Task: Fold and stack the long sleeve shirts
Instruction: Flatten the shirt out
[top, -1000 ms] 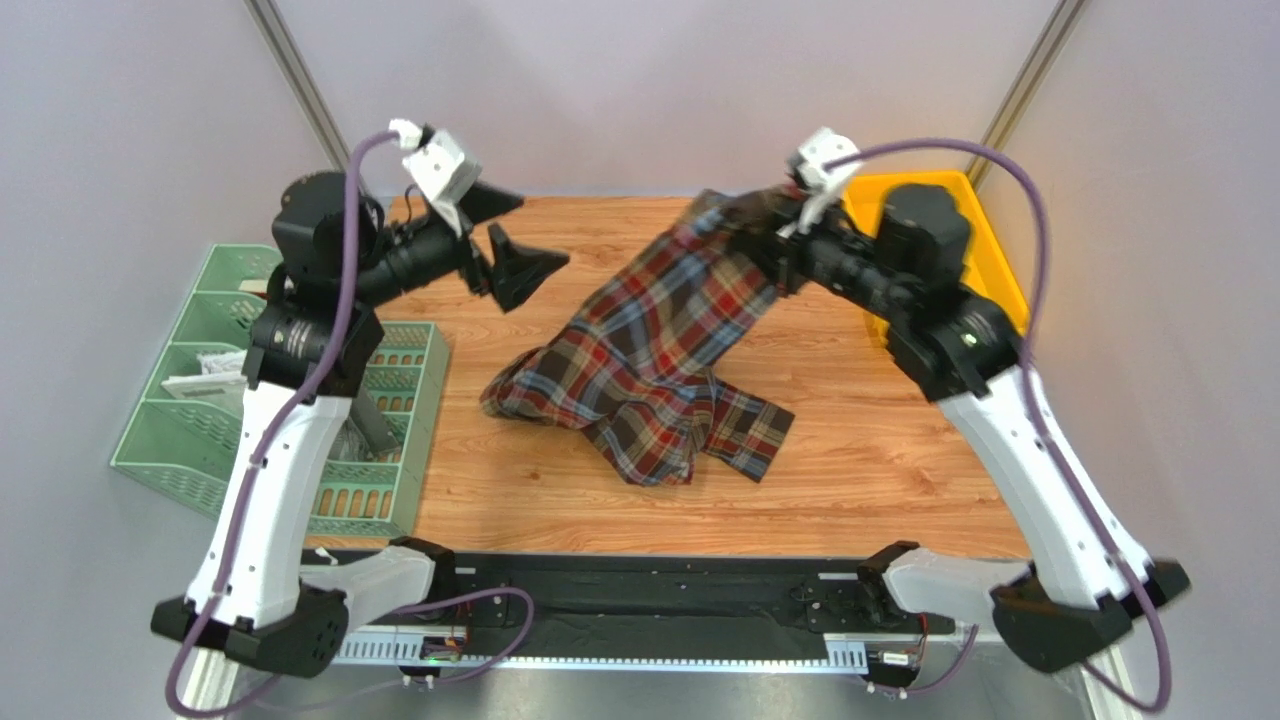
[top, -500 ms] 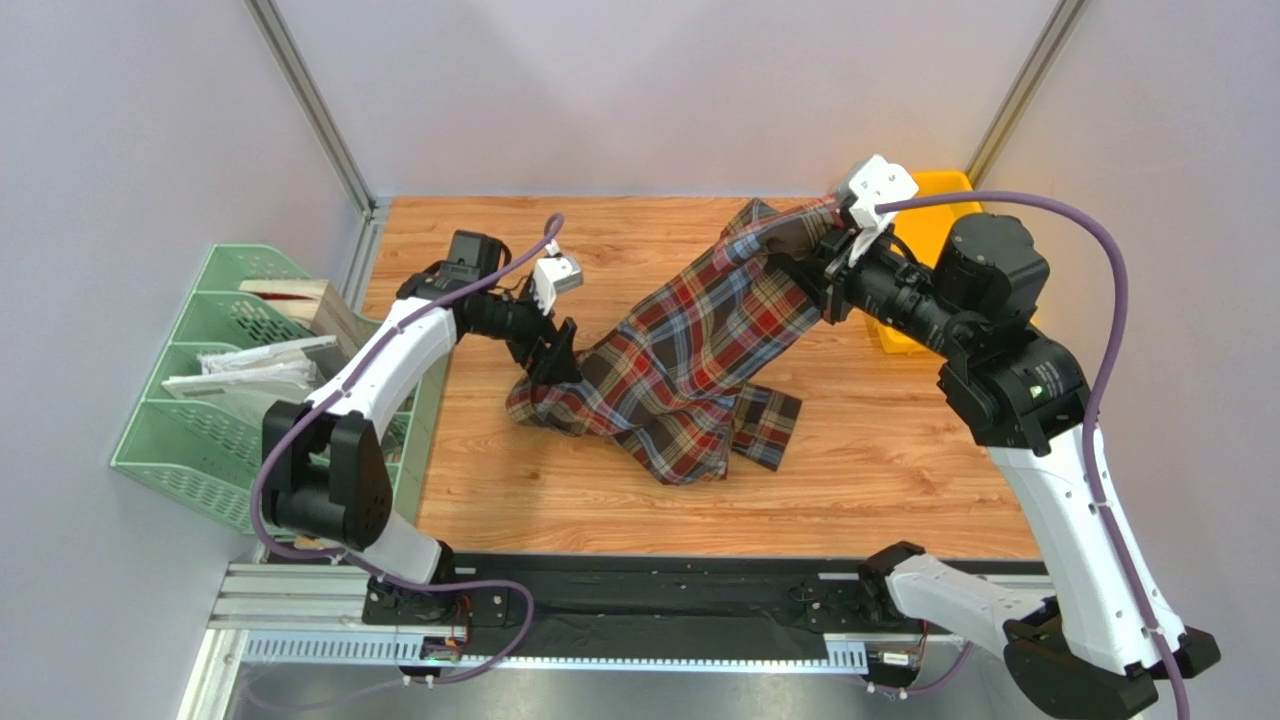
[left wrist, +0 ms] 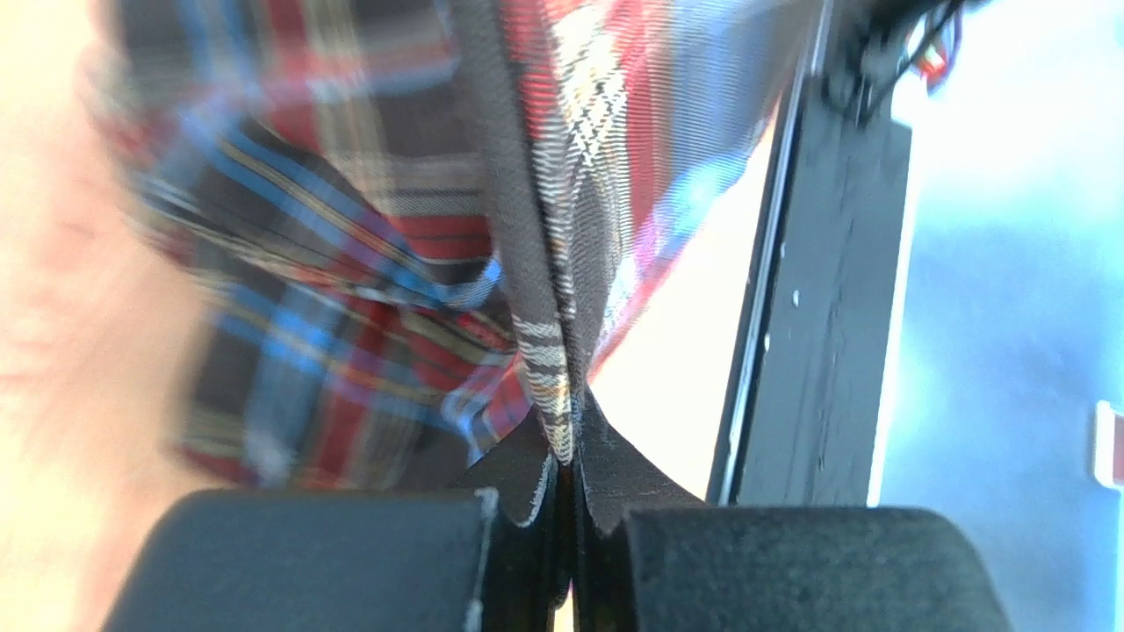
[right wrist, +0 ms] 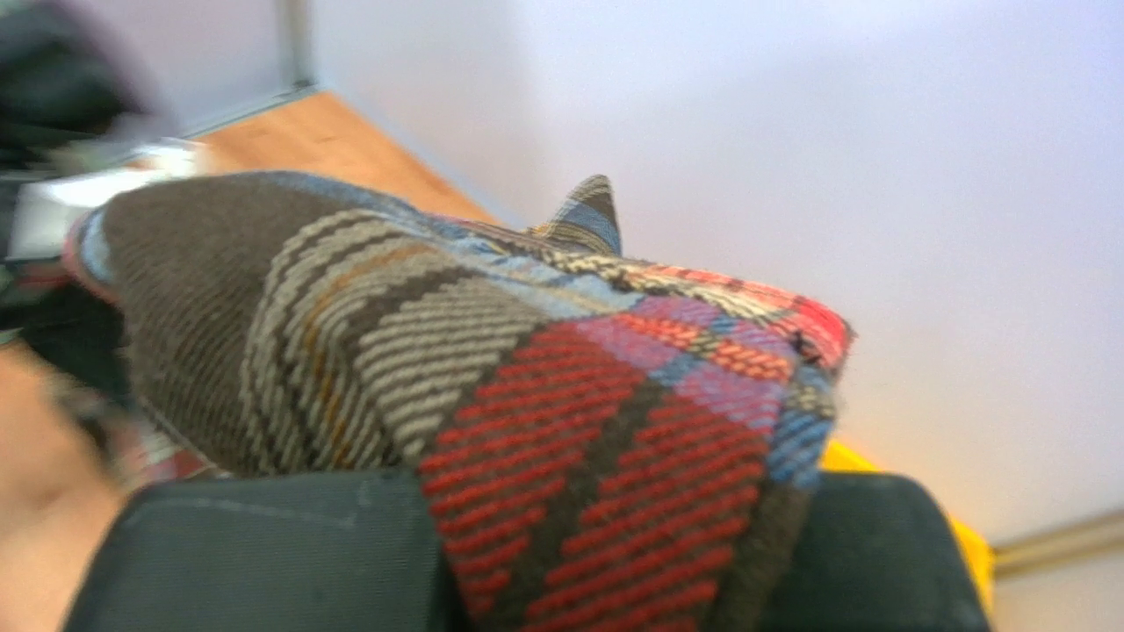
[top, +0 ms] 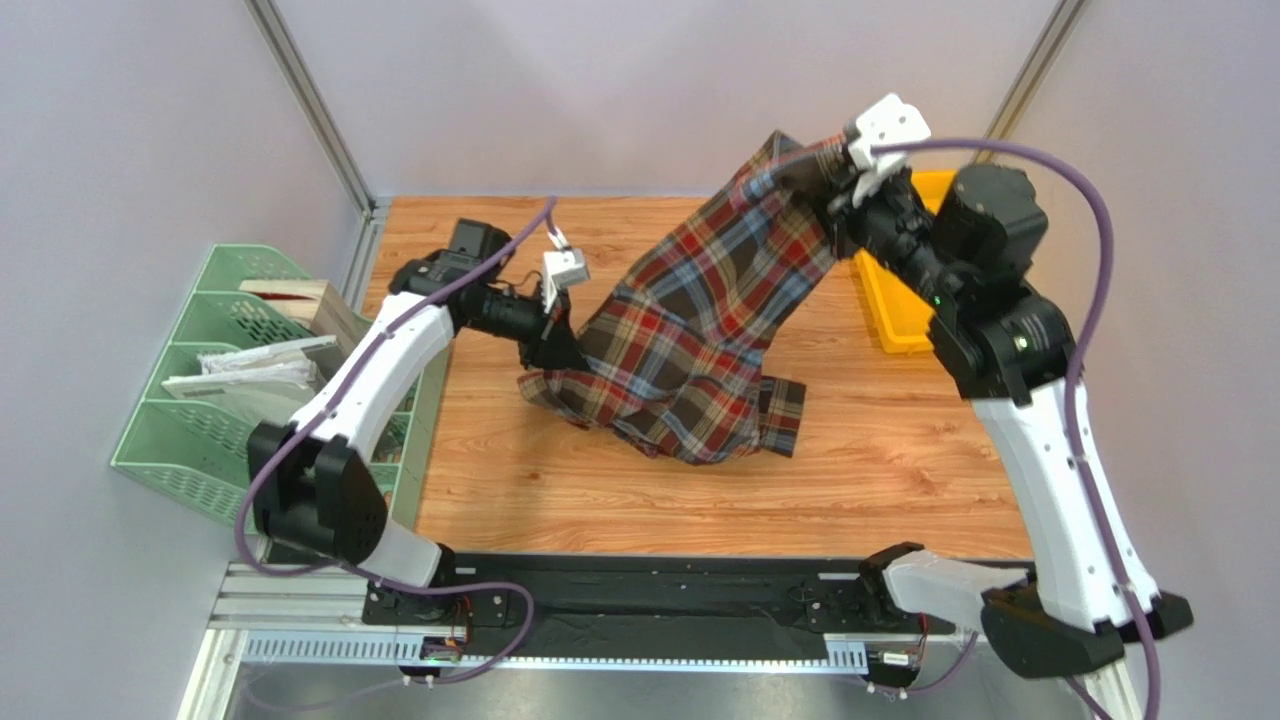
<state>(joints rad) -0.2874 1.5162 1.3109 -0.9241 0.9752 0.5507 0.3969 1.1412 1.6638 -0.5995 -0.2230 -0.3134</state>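
Lying in the middle of the wooden table: the plaid shirt, stretched slantwise from low left to high far right, lower part resting on the wood. Pinched at the low left edge by the left gripper, pressed together on a thin fold. Clamped at the raised far-right end by the right gripper, around a thin layer of cloth, near the yellow bin.

The left arm and right arm match: smooth white link shells between rounded black joint housings. A purple cable loops along each. 2 small white camera blocks cap the wrists. The grainy matte black fingers taper to narrow tips. A black rail at 6 o'clock joins the bases.
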